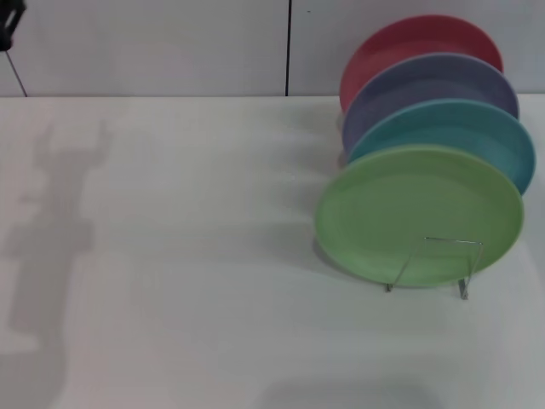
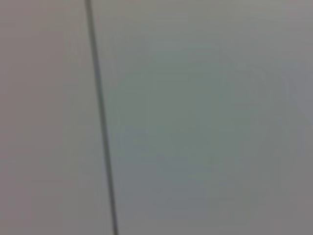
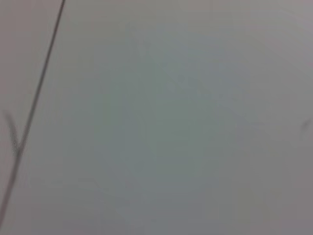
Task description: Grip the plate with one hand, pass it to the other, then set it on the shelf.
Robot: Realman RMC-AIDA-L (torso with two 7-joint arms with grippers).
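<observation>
The light green plate (image 1: 409,209) stands tilted on edge at the front of a row of plates at the right of the white table (image 1: 170,256). It leans in the thin silver wire rack (image 1: 453,242), whose front loop crosses the plate's lower face. A black part of my left arm (image 1: 7,25) shows at the top left corner of the head view, far from the plates. My right gripper is out of view. Both wrist views show only a pale wall with a dark seam.
Behind the green plate stand a turquoise plate (image 1: 464,128), a lavender plate (image 1: 434,81) and a red plate (image 1: 413,43), all tilted the same way. A pale wall with a dark vertical seam (image 1: 289,47) backs the table.
</observation>
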